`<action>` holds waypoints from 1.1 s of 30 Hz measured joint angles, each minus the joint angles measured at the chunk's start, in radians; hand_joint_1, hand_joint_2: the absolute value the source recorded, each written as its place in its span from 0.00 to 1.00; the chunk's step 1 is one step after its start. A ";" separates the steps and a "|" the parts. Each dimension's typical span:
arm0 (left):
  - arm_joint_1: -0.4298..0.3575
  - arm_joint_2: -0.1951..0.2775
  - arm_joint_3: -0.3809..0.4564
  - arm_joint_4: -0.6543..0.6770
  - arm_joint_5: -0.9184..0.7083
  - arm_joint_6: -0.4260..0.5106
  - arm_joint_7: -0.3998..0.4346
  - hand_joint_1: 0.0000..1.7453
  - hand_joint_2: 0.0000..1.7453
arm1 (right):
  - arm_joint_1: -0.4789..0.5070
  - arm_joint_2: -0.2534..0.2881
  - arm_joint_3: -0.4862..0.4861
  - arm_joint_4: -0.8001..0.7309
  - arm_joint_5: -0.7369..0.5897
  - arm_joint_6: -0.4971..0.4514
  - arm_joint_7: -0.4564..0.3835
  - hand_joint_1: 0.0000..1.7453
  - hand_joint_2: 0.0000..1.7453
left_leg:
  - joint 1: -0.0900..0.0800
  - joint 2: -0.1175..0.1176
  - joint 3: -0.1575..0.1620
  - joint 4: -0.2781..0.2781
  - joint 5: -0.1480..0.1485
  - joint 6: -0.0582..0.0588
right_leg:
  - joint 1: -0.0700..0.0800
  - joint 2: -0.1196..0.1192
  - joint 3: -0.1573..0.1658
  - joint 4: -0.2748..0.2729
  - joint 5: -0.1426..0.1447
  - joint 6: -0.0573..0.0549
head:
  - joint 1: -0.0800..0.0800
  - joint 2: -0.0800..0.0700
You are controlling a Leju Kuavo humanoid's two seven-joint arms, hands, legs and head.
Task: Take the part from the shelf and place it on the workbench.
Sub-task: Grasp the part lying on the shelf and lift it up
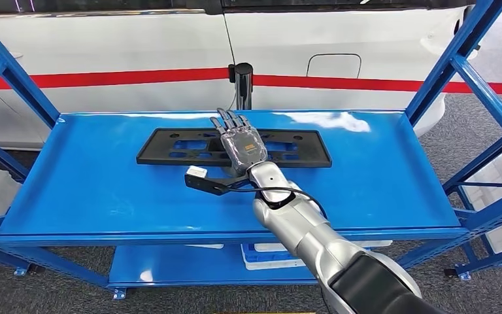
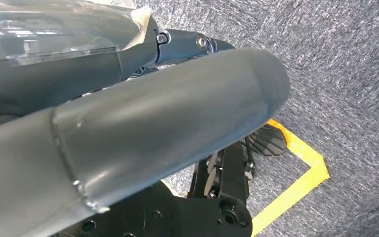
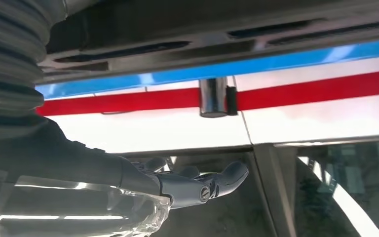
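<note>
The part [image 1: 170,147] is a flat black slotted plate lying on the top board of the blue shelf [image 1: 91,190], toward the back. My right hand [image 1: 240,145] reaches over its middle, palm down, fingers stretched straight and apart, holding nothing. In the right wrist view the outstretched fingers [image 3: 192,185] hover with a gap between them and the part [image 3: 177,34]. My left hand [image 2: 143,123] hangs by my side over the grey carpet, thumb and fingers extended, with nothing in it.
Blue shelf uprights [image 1: 444,72] stand at both sides. A white car behind a red barrier belt is close behind the shelf, with a black post [image 1: 242,82] at the back edge. A blue and white box [image 1: 261,255] sits on the lower shelf. Yellow tape [image 2: 296,182] marks the floor.
</note>
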 joint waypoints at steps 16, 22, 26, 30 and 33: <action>-0.002 0.008 0.002 0.000 -0.045 0.011 0.044 0.00 0.00 | 0.040 -0.019 -0.077 0.050 0.027 -0.024 0.001 1.00 1.00 | 0.000 0.000 0.000 0.000 0.000 0.000 | 0.000 0.000 0.000 0.000 0.000 0.000 | 0.000 0.000; -0.002 0.011 0.001 0.000 -0.064 0.002 0.016 0.00 0.00 | 0.062 -0.024 -0.089 0.055 0.029 -0.040 -0.011 1.00 1.00 | 0.000 0.000 0.001 0.000 0.000 0.000 | 0.000 0.000 0.000 0.000 0.000 0.000 | 0.000 0.000; -0.002 0.012 -0.005 -0.001 -0.079 -0.030 -0.084 0.00 0.00 | 0.081 -0.039 -0.106 0.024 0.051 -0.055 -0.011 1.00 1.00 | 0.000 0.000 0.001 0.000 0.000 0.000 | 0.000 0.000 0.000 0.000 0.000 0.000 | 0.000 0.000; -0.004 0.012 -0.008 -0.001 -0.085 -0.039 -0.115 0.00 0.00 | 0.088 -0.053 -0.115 -0.012 0.059 -0.054 -0.011 1.00 1.00 | 0.000 0.000 0.001 0.000 0.000 0.000 | 0.000 0.000 0.000 0.000 0.000 0.000 | 0.000 0.000; -0.004 0.012 -0.008 -0.001 -0.085 -0.040 -0.118 0.00 0.00 | 0.092 -0.059 -0.118 -0.027 0.062 -0.052 -0.011 1.00 1.00 | 0.000 0.000 0.001 0.000 0.000 0.000 | 0.000 0.000 0.001 0.000 0.000 0.000 | 0.000 0.000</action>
